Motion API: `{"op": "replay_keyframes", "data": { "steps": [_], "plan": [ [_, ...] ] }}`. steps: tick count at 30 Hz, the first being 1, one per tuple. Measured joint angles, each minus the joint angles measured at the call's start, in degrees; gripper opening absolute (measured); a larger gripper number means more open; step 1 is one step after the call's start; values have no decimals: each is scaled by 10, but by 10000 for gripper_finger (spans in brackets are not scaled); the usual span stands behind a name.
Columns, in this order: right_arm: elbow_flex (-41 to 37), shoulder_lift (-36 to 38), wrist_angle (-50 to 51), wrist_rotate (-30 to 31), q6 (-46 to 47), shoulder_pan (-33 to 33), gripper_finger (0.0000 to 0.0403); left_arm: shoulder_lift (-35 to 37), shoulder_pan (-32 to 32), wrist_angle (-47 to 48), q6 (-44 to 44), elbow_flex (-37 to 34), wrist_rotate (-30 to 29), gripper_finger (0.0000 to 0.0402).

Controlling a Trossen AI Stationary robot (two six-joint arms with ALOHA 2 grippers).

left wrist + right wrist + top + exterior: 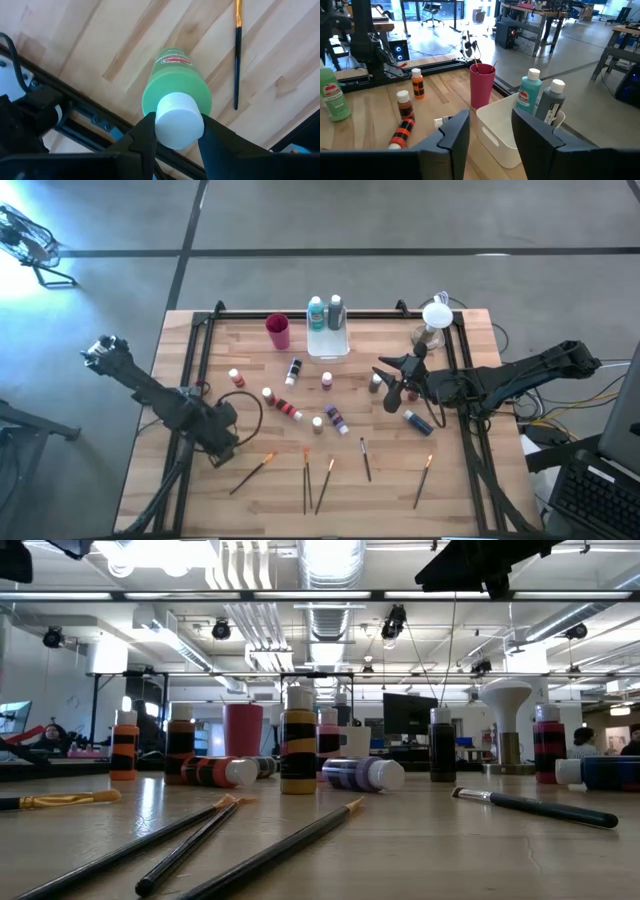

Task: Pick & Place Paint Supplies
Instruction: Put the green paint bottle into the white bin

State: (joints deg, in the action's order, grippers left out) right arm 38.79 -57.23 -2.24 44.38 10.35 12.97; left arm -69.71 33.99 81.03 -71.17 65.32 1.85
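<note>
Left wrist view: left tool pinches the green plastic paint bottle by its white cap, light, rigid, possibly slick.

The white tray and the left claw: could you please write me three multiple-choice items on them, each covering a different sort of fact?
1. Where are the teal bottle and the grey bottle?
A. Upright in the white tray
B. Lying on the bare wood
C. On the floor

2. What colour is the bottle held by the left claw?
A. Red
B. Blue
C. Green

3. How does the left claw stand?
A. Wide open and empty
B. Shut on the bottle's white cap
C. Pressed flat on the table

Answers:
1. A, as the right wrist view shows both bottles upright inside the tray's walls.
2. C, as the left wrist view shows the green bottle hanging below the claw.
3. B, as both fingers press against the cap's sides.
</note>
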Motion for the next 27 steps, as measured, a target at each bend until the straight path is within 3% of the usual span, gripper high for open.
{"op": "replay_keyframes", "data": {
  "steps": [12,20,27],
  "plan": [
    [0,0,3,0,0,0,132,14,-93,0,126,86,-58,120],
    [0,0,3,0,0,0,159,-27,-239,-18,331,199,-76,120],
    [0,0,7,0,0,0,176,-115,-362,-71,533,317,-70,120]
  ]
}}
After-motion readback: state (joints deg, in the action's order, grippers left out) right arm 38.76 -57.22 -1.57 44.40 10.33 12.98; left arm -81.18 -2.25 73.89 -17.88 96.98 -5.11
